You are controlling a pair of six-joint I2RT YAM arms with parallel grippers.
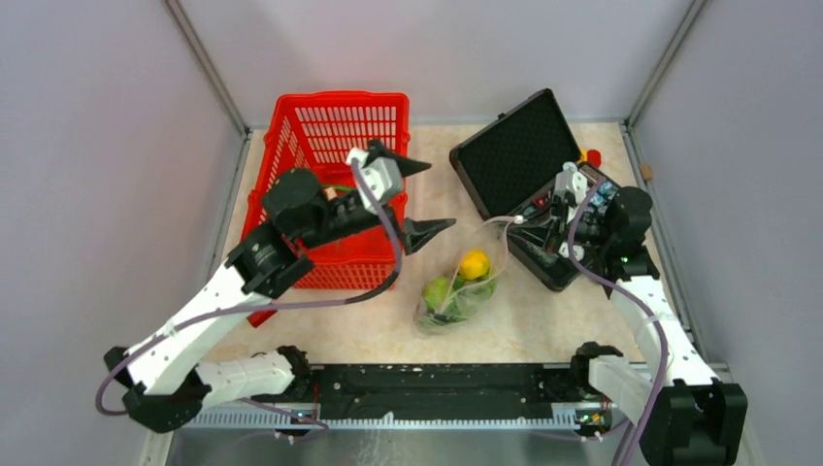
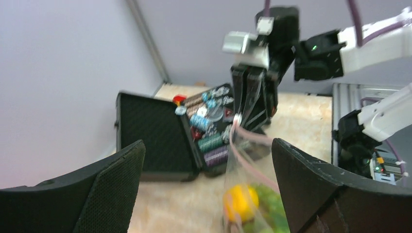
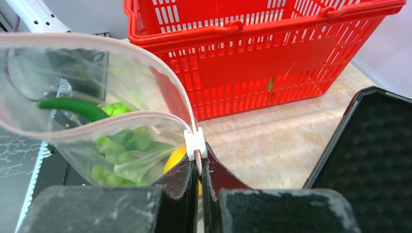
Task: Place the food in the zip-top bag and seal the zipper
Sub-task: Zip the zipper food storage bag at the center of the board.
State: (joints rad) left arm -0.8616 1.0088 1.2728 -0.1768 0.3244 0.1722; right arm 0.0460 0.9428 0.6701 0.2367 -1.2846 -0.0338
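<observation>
At table centre, between the red slatted plastic basket (image 1: 330, 121) and the black foam-lined hard case (image 1: 514, 150), lies the clear dotted zip-top bag (image 1: 464, 291). Its belly rests on the table and one mouth corner is lifted toward the case. Inside we see a yellow toy lemon (image 1: 474, 264), a green toy lime (image 1: 437, 290) and a long green chili pepper.

Right gripper (image 3: 199, 165): clamped on one end of the pale pink zipper strip (image 3: 121, 119), just below a small white tab (image 3: 195, 141). The strip loops wide, so the mouth gapes.

Left gripper (image 1: 419, 200): spread wide with nothing in it, hovering by the basket's right side, near the bag.

Basket contents: mostly hidden by the left arm, but we can see that some green food remains.

Judgement: loading looks largely done and sealing has not begun. Once nothing is left to load, the next move calls for the left gripper to take the strip's free end, draw the mouth flat against the right grip, then press along it. The floppy film may fold.
</observation>
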